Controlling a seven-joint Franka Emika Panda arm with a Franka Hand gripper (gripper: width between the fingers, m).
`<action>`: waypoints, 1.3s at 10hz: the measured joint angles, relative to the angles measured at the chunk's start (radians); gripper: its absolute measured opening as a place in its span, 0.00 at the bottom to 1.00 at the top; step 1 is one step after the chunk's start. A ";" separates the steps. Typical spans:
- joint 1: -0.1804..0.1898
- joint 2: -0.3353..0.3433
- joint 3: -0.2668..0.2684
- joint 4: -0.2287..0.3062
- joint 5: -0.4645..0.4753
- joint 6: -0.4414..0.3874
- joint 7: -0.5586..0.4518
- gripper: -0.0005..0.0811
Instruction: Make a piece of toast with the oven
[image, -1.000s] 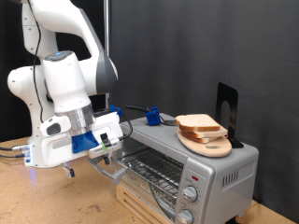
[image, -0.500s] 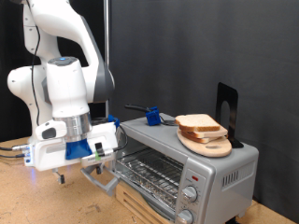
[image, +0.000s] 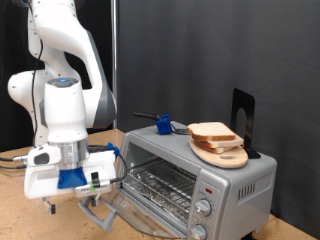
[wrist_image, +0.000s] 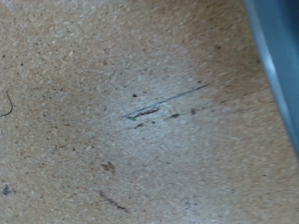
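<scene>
Two views disagree: only the exterior one shows my gripper (image: 92, 205), low beside the open glass door of the boxy silver-grey metal oven (image: 195, 172); its fingers are parted. Pale square toast (image: 211, 131) tops a round wooden board (image: 222, 154) on the oven. The wrist view shows speckled chipboard table (wrist_image: 112, 121) and a grey-blue edge at right.

Exterior view evenly lit against black backdrop, soft sheen on oven (image: 215, 168) top, gripper (image: 92, 205) area slightly blurred, wrist view close, soft-focus, pale central patch.
</scene>
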 joint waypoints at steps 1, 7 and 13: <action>0.000 0.031 0.000 0.012 0.008 0.022 0.008 0.99; -0.007 0.158 0.006 0.068 0.049 0.062 -0.035 0.99; -0.014 0.157 -0.002 0.006 0.041 0.098 -0.088 0.99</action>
